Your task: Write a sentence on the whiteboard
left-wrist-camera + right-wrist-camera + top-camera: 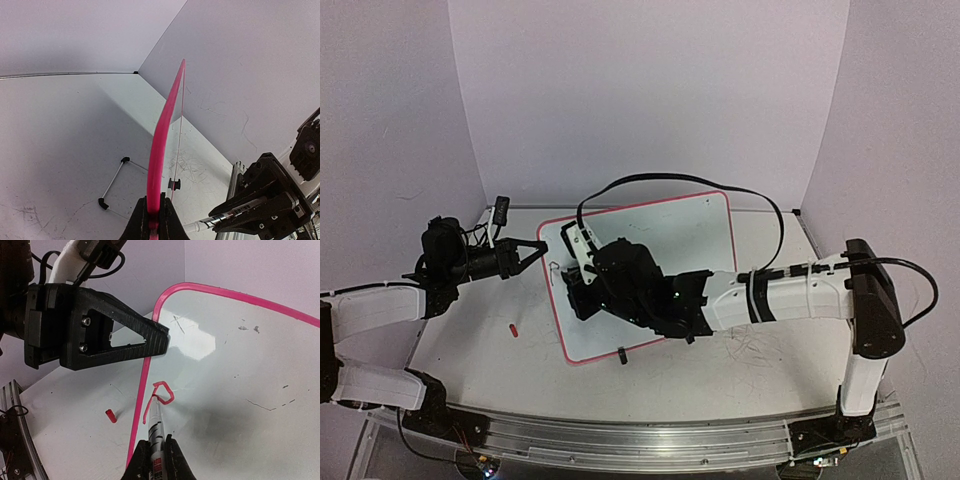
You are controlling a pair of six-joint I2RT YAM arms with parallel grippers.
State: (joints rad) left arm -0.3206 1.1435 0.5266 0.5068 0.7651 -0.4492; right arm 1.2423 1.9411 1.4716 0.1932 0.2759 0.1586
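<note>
The whiteboard (pixel 685 240), glossy white with a pink rim, lies tilted on the table. My left gripper (pixel 542 247) is shut on its left rim (pixel 164 130); in the left wrist view the fingers (pixel 137 220) pinch the pink edge. My right gripper (pixel 155 452) is shut on a marker (pixel 156 427), and hangs over the board's left part (pixel 578 290). The marker's tip touches the board at a red P-shaped letter (pixel 167 392), the only part of the sentence that shows.
A red marker cap (pixel 513 327) lies on the table left of the board. A black clip foot (pixel 622 354) sits at the board's near edge. A thin wire stand with black corners props the board from behind. A black cable (pixel 670 180) arcs above the board.
</note>
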